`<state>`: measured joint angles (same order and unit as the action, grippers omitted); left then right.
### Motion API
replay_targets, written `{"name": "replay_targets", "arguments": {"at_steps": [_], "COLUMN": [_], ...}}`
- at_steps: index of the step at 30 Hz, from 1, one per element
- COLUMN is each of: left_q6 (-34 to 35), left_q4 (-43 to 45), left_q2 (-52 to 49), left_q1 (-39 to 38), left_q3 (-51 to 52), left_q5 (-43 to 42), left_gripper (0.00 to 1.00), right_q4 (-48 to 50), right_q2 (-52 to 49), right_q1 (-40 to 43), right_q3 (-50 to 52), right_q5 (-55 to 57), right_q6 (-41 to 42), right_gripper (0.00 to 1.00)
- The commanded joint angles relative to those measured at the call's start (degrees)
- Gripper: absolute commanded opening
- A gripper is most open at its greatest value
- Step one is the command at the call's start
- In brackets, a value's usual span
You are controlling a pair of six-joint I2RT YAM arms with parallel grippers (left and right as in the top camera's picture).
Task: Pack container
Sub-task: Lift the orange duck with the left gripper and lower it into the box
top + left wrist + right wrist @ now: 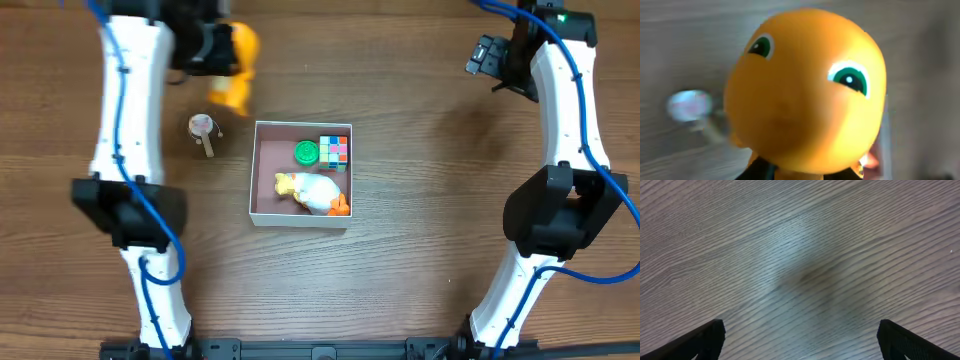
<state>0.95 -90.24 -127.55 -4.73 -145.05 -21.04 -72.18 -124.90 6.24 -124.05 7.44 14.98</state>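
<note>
Orange toy right up against the left wrist lens, big green eyes, filling the middle half of the view. From overhead it sits blurred at the tip of your left claw, up at the far left of the counter. That claw reads as closed on it, low on the body, though the fingers are all but hidden under the head.

Now the carry. The container is well apart from you, toward the middle of the counter, open-topped with thin white walls. Already inside are a green disc and a colour-square cube along the far wall, and a white-and-yellow duck toy lying across the near half. So your bare pink floor is the far-left corner: aim there.

Come in high over the wall, centre above that corner, then lower before you let go. That round head looks top-heavy, and I'd expect it to roll if dropped from height. Mind the small round-headed stick lying between you and the box. Your right claw hangs wide open over bare wood, far right, out of the way.
</note>
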Motion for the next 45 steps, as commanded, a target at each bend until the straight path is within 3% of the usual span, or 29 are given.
{"name": "replay_targets", "arguments": {"at_steps": [1, 4, 6, 8, 11, 13, 15, 16, 18, 20, 24, 30, 37, 45], "left_q6": [3.85, 4.22, 3.76, -2.97, -14.53, -18.01, -22.43, -23.87, -27.91, -32.46, -33.14, -33.27, -37.42, -36.74], "left_q4": [0.52, -0.11, -2.71, -4.09, -4.31, -4.37, -4.15, -3.85, -2.75, -2.01, -2.03, -0.33, 7.78, 5.07], "left_q2": [0.59, 0.59, 0.57, 0.42, 0.33, 0.33, 0.33, 0.33, 0.33, 0.33, 0.11, 0.04, 0.04, -0.02], "left_q1": [-6.84, -10.25, -12.74, -14.6, -15.56, -15.54, -15.5, -15.5, -15.5, -15.52, -15.56, -15.56, -15.54, -15.54], "left_q3": [-1.64, -1.62, -1.53, -1.2, -1.18, -1.18, -1.18, -1.18, -1.18, -1.18, -0.07, 10.69, 20.63, 24.11], "left_q5": [-5.35, -5.35, -0.17, 5.86, 6.4, 6.45, 6.47, 6.45, 6.45, 6.45, 6.43, 6.45, 6.95, 7.08], "left_gripper": [0.29, 0.29, 0.29, 0.29, 0.29, 0.3, 0.42, 0.43, 0.41, 0.31, 0.35, 0.46, 0.57, 0.57], "right_q4": [0.15, 0.15, 0.15, 0.15, 0.15, 0.15, 0.15, 0.15, 0.15, 0.15, 0.15, 0.15, 0.15, 0.15], "right_q2": [0.57, 0.57, 0.57, 0.57, 0.57, 0.57, 0.57, 0.57, 0.57, 0.57, 0.57, 0.57, 0.57, 0.57], "right_q1": [-0.11, -0.11, -0.11, -0.11, -0.11, -0.11, -0.11, -0.11, -0.11, -0.11, -0.11, -0.11, -0.11, -0.11], "right_q3": [-0.09, -0.09, -0.09, -0.09, -0.09, -0.09, -0.09, -0.09, -0.09, -0.09, -0.09, -0.09, -0.09, -0.09], "right_q5": [0.0, -0.02, 0.0, 0.0, 0.0, 0.0, 0.0, 0.0, 0.0, 0.0, -0.02, 0.0, -0.02, 0.0], "right_q6": [0.04, 0.07, 0.04, 0.07, 0.07, 0.04, 0.04, 0.04, 0.04, 0.04, 0.07, 0.07, 0.07, 0.07], "right_gripper": [1.0, 1.0, 1.0, 1.0, 1.0, 1.0, 1.0, 1.0, 1.0, 1.0, 1.0, 1.0, 1.0, 1.0]}}
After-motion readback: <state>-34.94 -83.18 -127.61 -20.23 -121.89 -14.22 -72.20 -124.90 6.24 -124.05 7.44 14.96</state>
